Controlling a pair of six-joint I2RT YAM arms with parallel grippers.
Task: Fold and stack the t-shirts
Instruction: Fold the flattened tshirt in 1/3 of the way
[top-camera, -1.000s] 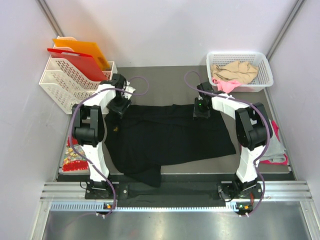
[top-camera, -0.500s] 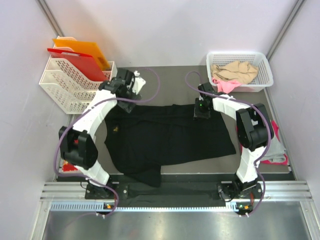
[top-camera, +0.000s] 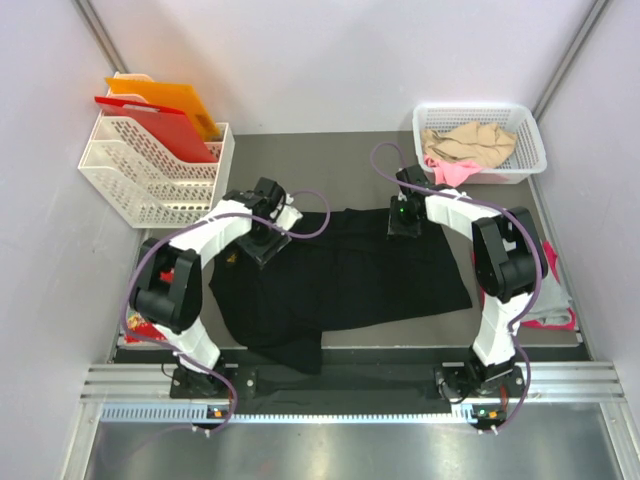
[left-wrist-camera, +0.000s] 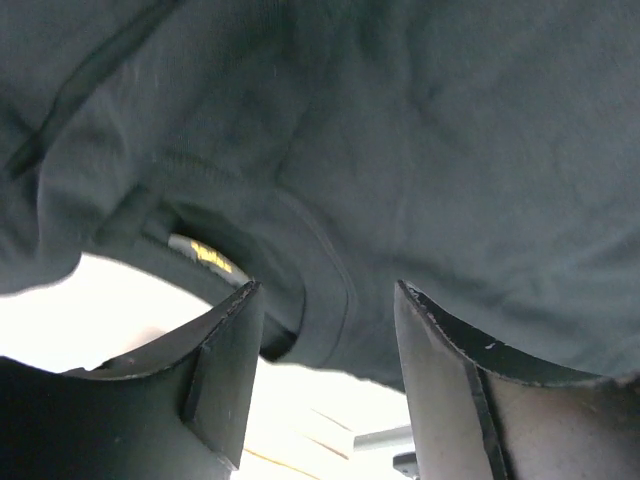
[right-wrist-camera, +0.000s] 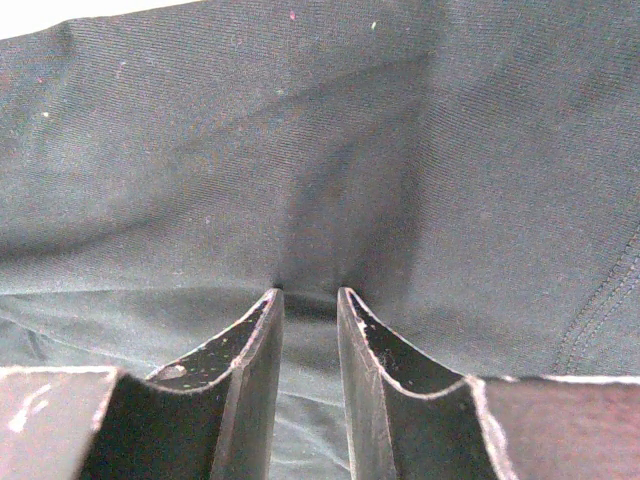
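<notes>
A large black t-shirt (top-camera: 340, 275) lies spread across the middle of the table, one part hanging over the near edge. My left gripper (top-camera: 262, 248) hovers over its upper left part by the collar. In the left wrist view its jaws (left-wrist-camera: 325, 290) stand open, with the collar and a yellow label (left-wrist-camera: 212, 258) just beyond the tips. My right gripper (top-camera: 402, 225) sits on the shirt's far edge. The right wrist view shows it (right-wrist-camera: 308, 292) part open, pressing into the black cloth (right-wrist-camera: 300, 150), which puckers at the tips.
A white basket (top-camera: 530, 130) at the back right holds beige (top-camera: 468, 140) and pink shirts. Grey and magenta shirts (top-camera: 548, 295) lie at the right edge. A white rack (top-camera: 140, 175) with red and orange folders stands back left. A red patterned card (top-camera: 150, 325) lies left.
My left arm swung from beside the rack, out toward the back, then over the shirt near the collar. The right gripper kept its place on the far edge.
</notes>
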